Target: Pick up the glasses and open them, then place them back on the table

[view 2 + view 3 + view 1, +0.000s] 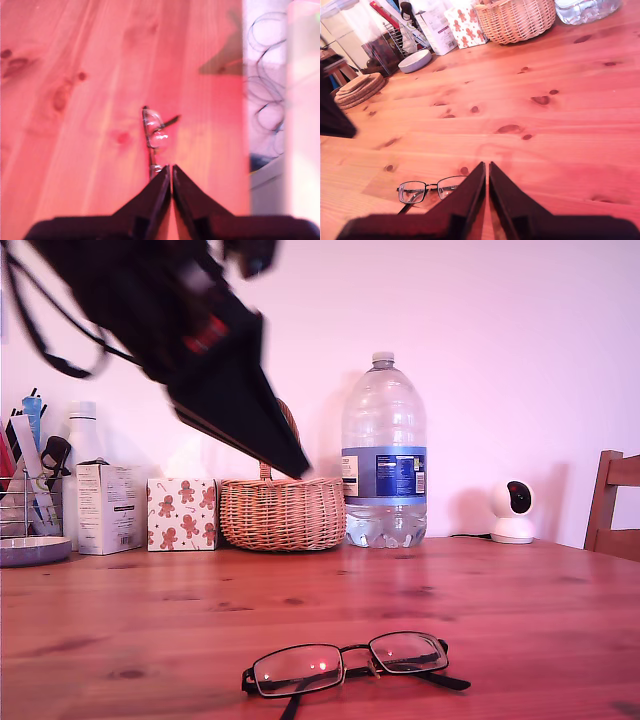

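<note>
In the exterior view an arm (215,360) smears with motion blur, hiding part of the wicker basket (282,512). The glasses (345,664) lose a temple tip at the bottom edge. My first wrist view is soft throughout.

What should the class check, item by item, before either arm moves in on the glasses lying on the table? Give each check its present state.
1. The glasses lie on the table, free of both grippers: ok.
2. My first gripper is open enough to take the frame: not ok, jaws nearly closed, above the table.
3. My second gripper is open enough: not ok, jaws nearly closed.
4. Nothing crowds the glasses: ok, the wicker basket and water bottle stand far behind.
5. Temple arms folded or open: cannot tell for sure; they seem partly spread.
6. Which arm blurs across the exterior view: my first arm.
</note>
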Available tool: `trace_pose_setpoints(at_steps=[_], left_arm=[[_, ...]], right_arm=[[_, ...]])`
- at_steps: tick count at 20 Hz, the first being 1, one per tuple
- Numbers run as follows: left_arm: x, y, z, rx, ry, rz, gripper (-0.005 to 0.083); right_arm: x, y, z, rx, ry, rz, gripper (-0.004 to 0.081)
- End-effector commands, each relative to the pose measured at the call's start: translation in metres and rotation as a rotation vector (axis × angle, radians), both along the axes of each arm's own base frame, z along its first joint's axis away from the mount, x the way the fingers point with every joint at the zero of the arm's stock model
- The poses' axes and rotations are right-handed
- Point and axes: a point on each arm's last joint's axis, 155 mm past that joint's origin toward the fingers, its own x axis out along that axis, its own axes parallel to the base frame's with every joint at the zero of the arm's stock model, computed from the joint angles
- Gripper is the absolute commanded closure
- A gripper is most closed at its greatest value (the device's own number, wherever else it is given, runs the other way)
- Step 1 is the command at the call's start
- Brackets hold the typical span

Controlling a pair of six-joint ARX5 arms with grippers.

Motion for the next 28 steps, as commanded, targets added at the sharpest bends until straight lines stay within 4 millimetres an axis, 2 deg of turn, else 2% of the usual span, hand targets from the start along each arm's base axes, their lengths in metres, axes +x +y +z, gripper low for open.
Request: trace_pose_setpoints(at_steps=[1, 3, 4, 8, 14, 18, 22, 28], left_arm=[[0.003, -0.007, -0.008, 0.028, -0.004, -0.009, 0.0741], [0.006, -0.013, -0.018, 0.069, -0.024, -0.034, 0.0554], [0.007, -0.015, -0.026, 0.098, -0.021, -0.033, 0.0504], [0.008, -0.019, -0.053, 0.19, -0.001, -0.054, 0.0501], [0.013, -0.025, -0.073, 0.224, 0.016, -0.061, 0.0501], [0.021, -0.034, -0.077, 0.199, -0.009, -0.059, 0.0502], [0.019, -0.034, -0.087, 0.215, 0.012, -0.063, 0.0502], [0.017, -0.039, -0.086, 0.197, 0.005, -0.098, 0.0502]], right_arm=[[-0.001, 0.001, 0.006, 0.003, -0.016, 0.006, 0.0782], [-0.001, 0.001, 0.006, 0.003, -0.017, 0.006, 0.0782], [-0.001, 0.001, 0.006, 0.003, -0.018, 0.005, 0.0782], [-0.001, 0.001, 0.006, 0.003, -0.017, 0.006, 0.0782], [-0.001, 0.001, 0.006, 0.003, -0.017, 0.006, 0.0782], [-0.001, 0.001, 0.006, 0.004, -0.016, 0.006, 0.0782], [-0.001, 0.001, 0.006, 0.003, -0.015, 0.006, 0.0782], [-0.001, 0.001, 0.006, 0.004, -0.015, 0.006, 0.0782]])
